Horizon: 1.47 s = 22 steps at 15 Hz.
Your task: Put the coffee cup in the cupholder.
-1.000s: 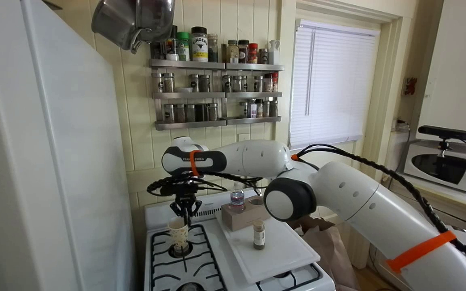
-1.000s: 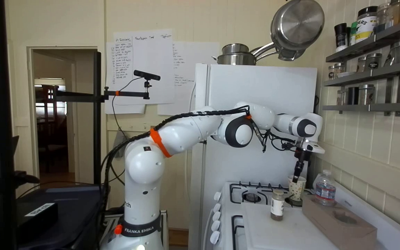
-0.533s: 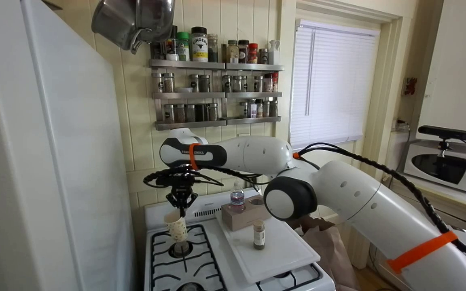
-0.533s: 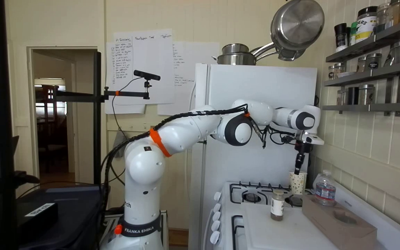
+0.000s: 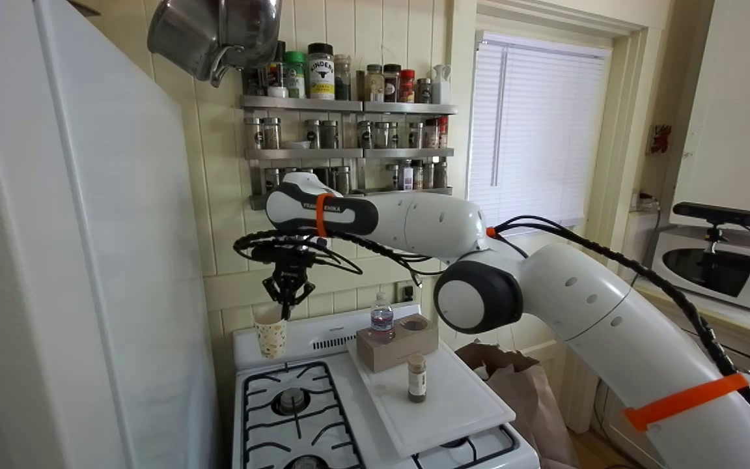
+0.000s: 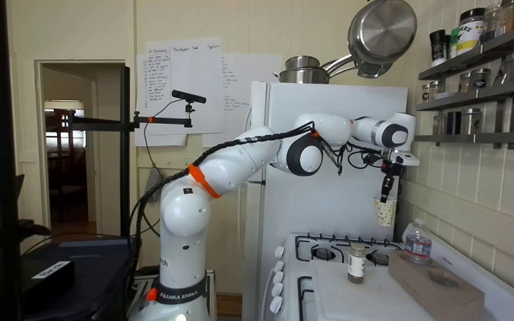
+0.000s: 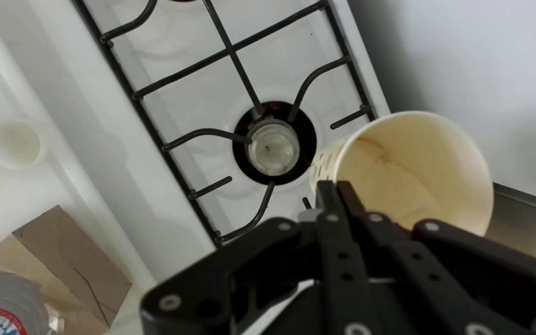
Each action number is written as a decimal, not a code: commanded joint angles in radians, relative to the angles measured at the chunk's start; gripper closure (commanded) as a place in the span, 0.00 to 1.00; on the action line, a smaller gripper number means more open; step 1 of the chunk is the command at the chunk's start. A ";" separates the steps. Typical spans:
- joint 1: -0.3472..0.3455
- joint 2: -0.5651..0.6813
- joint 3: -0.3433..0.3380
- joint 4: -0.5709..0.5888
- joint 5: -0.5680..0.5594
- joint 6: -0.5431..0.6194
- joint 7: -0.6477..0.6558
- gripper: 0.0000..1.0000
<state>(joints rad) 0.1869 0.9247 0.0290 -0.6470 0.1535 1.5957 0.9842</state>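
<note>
Pincer [image 7: 337,187] grips coffee cup [image 6: 385,213] rim, above stove [image 5: 357,404]

"FRANKA EMIKA" stands on the robot's base [image 6: 181,294], and "KINDERS" on a black-capped spice jar [image 5: 321,71].

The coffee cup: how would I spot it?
Start at the tall white fridge. Beside it, over the stove, hangs a black claw gripping the cup by its rim. It's cream, speckled and, unlike the nearby bottle and jar, held in midair.

I've got a kitchen on my feeds: gas stove [image 5: 354,391], microwave [image 5: 687,267], wall-mounted spice racks [image 5: 306,154], and a refrigerator [image 6: 310,205] with steel pots [image 6: 302,76] on top.
</note>
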 commanded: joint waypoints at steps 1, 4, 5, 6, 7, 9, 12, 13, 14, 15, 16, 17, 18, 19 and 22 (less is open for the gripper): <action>-0.044 -0.115 0.024 -0.165 0.051 0.046 -0.042 0.99; -0.048 -0.194 0.035 -0.291 0.021 0.027 -0.215 0.99; -0.045 -0.220 0.033 -0.334 0.005 0.029 -0.265 0.99; -0.037 -0.244 0.026 -0.377 -0.015 0.046 -0.314 0.99; -0.035 -0.267 0.023 -0.418 -0.020 0.071 -0.334 0.99; -0.039 -0.317 0.023 -0.502 -0.018 0.127 -0.371 0.99; -0.056 -0.397 0.030 -0.628 0.029 0.250 -0.366 0.99; -0.057 -0.426 0.030 -0.669 0.041 0.274 -0.356 0.99; -0.057 -0.457 0.028 -0.712 0.047 0.296 -0.350 0.99; -0.059 -0.488 0.028 -0.753 0.057 0.313 -0.348 0.99; -0.055 -0.519 0.022 -0.790 0.062 0.302 -0.358 0.99; -0.045 -0.410 0.014 -0.633 0.035 0.259 -0.350 0.97; -0.046 -0.439 0.015 -0.668 0.037 0.259 -0.349 0.97; -0.046 -0.461 0.015 -0.695 0.037 0.260 -0.349 0.97; -0.047 -0.489 0.016 -0.731 0.037 0.262 -0.349 0.99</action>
<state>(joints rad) 0.1353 0.4349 0.0509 -1.3817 0.1879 1.8612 0.6359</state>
